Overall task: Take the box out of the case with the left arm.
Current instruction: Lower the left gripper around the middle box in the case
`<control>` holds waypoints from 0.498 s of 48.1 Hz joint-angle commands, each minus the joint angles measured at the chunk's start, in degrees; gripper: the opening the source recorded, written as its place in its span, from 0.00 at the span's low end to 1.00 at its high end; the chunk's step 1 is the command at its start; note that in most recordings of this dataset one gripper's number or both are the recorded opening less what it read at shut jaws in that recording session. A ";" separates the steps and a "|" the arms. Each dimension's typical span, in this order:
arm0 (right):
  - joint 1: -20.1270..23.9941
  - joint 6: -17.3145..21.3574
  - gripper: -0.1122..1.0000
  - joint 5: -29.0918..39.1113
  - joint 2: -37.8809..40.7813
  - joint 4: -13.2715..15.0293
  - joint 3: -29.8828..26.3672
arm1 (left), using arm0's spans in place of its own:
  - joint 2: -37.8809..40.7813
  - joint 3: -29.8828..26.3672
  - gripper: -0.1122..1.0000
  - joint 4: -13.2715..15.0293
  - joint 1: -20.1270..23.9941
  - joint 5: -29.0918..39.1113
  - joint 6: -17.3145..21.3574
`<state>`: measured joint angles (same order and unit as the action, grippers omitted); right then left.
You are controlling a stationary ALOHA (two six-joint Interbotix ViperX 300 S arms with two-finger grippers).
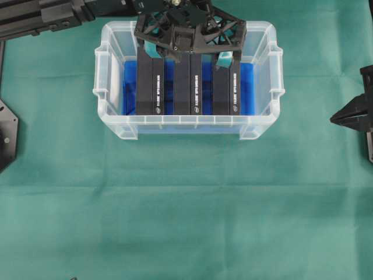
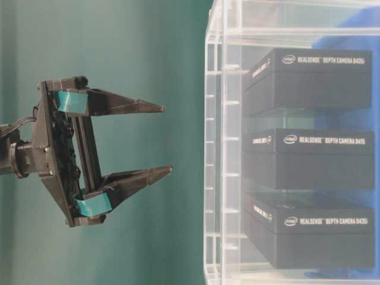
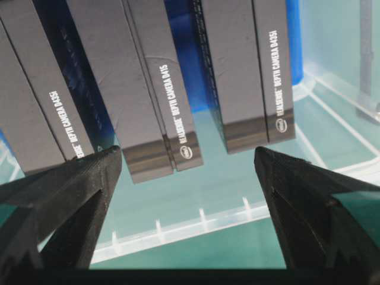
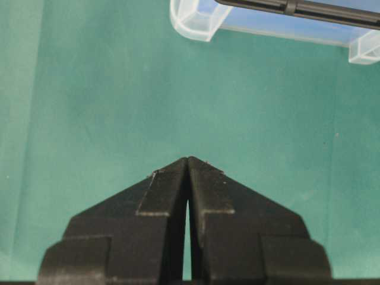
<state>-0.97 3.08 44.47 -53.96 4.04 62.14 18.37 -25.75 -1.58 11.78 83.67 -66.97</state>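
Fingers of the left end effector (image 1: pixel 187 53) spread wide above the boxes (image 1: pixel 188 86), holding nothing.

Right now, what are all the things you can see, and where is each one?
boxes: three, black with white lettering, side by side inside the case; left box, middle box, right box
case: one, clear plastic, at the far middle of the table
blue lining: one, blue, on the bottom of the case under the boxes
table cloth: one, green, covering the whole table
left pincer: one, black with teal pads, open wide above the case over the boxes, holding nothing
right pincer: one, black, shut, at the right edge of the table away from the case
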 commanded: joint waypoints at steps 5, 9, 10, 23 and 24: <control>-0.09 0.09 0.10 -0.09 0.26 0.00 -1.49 | -1.23 0.09 0.98 0.00 -0.09 -0.09 0.09; -0.09 0.09 0.10 -0.09 0.26 0.09 -1.49 | -1.14 0.79 0.98 0.00 -0.09 -0.26 0.00; -0.09 0.09 0.10 -0.09 0.26 0.09 -1.49 | -1.14 0.97 0.98 -0.09 -0.09 -0.26 -0.09; -0.09 0.09 0.10 -0.09 0.26 0.00 -1.41 | -0.79 3.60 0.98 -0.09 -0.09 -1.93 -0.35; -0.09 0.09 0.10 -0.09 0.26 0.00 -1.49 | -0.70 3.96 0.98 0.00 -0.09 -2.55 -0.35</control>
<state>-0.97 3.08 44.56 -53.96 4.04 62.14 18.46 -21.80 -1.58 11.78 82.35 -67.24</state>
